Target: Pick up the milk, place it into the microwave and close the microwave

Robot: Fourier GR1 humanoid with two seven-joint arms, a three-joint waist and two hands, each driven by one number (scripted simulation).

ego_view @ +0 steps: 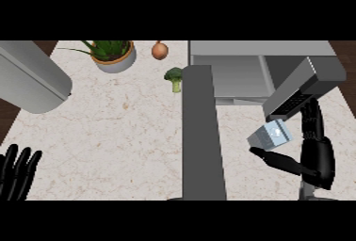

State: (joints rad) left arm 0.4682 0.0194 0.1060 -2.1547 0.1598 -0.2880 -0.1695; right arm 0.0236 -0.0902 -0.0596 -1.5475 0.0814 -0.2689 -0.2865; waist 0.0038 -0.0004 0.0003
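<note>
Small pale-blue milk carton between thumb and fingers of open right black hand, just in front of grey microwave, right of its open door. Left black hand open, resting far left over marble bench.

The counter looks like pale, veined marble with a smooth finish. The microwave shows matt grey metal, and the milk carton is perhaps glossy paperboard.

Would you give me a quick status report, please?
Right hand open around milk. Left hand open, resting lower left. Microwave door open.
</note>
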